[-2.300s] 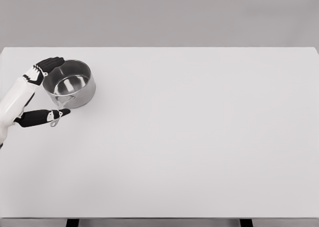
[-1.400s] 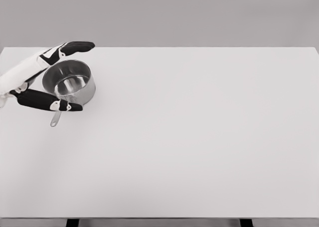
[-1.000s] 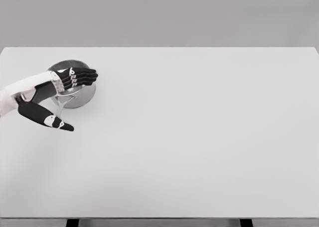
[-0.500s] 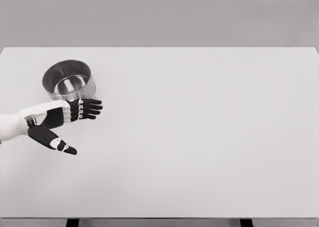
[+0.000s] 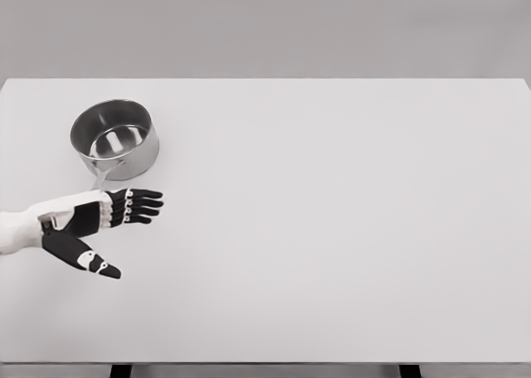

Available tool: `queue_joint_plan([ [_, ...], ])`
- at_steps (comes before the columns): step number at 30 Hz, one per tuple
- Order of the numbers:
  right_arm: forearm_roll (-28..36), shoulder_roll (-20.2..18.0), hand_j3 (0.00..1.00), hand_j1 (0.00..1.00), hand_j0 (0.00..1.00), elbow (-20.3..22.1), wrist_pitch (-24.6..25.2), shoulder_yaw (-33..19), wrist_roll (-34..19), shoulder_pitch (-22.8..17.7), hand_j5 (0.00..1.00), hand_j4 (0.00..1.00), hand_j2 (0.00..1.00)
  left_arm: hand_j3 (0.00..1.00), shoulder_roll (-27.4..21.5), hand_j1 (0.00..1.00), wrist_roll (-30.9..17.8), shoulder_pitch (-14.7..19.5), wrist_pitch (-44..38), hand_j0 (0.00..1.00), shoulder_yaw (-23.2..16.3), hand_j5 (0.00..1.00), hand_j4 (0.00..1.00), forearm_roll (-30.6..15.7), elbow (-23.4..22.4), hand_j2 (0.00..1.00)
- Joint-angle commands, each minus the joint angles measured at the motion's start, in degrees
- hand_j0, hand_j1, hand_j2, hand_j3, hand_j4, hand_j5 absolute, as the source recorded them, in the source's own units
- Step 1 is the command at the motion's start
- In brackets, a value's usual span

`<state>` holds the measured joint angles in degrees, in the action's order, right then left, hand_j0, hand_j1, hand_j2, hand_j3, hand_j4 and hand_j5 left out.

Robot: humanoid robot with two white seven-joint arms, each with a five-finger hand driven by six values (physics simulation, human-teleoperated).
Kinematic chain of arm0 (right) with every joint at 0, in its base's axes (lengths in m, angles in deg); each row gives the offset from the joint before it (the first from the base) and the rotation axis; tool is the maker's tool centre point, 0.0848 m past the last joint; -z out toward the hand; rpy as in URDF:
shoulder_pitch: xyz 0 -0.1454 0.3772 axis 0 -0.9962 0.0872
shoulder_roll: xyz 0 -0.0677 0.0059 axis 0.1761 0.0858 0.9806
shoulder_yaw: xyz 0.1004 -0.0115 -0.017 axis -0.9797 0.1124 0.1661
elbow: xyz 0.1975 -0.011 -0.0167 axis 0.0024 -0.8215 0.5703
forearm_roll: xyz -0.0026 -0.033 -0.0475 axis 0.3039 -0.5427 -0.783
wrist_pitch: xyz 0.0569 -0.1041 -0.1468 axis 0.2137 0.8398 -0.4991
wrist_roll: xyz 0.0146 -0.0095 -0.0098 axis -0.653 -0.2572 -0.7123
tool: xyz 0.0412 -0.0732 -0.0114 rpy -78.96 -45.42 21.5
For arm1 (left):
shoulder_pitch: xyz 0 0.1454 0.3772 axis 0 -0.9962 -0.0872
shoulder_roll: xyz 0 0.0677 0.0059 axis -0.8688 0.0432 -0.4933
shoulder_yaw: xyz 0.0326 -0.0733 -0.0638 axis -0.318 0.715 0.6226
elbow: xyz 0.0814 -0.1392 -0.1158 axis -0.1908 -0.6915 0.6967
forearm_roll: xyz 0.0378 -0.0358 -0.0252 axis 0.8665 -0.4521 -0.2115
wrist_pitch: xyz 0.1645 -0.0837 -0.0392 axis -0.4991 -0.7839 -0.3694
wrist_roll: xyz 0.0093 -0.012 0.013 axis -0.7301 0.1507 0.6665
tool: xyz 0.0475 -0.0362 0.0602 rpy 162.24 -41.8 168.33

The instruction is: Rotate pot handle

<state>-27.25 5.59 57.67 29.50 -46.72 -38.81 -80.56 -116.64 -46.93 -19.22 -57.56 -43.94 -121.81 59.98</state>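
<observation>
Plain white table; left hand is pulled back off the pot, fingers spread, nothing gripped; handle looks unturned, regrasp probably needed.

1 pot, 1 robot hand, 1 table.

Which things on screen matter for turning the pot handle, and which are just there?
For the job:
- pot, upright on the table
- pot handle, pointing toward the robot
- left hand, open, near the handle, holding nothing

Just there:
- white table
</observation>
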Motion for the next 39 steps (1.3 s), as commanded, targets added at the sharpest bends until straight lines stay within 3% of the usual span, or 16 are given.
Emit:
queue_joint_plan([
  [1, 0.00, 0.00, 1.00, 1.00, 1.00, -0.01, -0.01, 0.03, -0.01, 0.00, 1.00, 1.00, 1.00, 1.00, -0.46, 1.00, -0.01, -0.09, -0.03, 1.00, 0.05, 1.00, 1.00, -0.27, -0.23, 1.00],
  [39, 0.00, 0.00, 1.00, 1.00, 1.00, -0.01, -0.01, -0.06, -0.01, 0.00, 1.00, 1.00, 1.00, 1.00, -3.19, 1.00, -0.01, -1.93, 0.06, 1.00, 0.66, 1.00, 1.00, 2.54, -6.91, 1.00],
])
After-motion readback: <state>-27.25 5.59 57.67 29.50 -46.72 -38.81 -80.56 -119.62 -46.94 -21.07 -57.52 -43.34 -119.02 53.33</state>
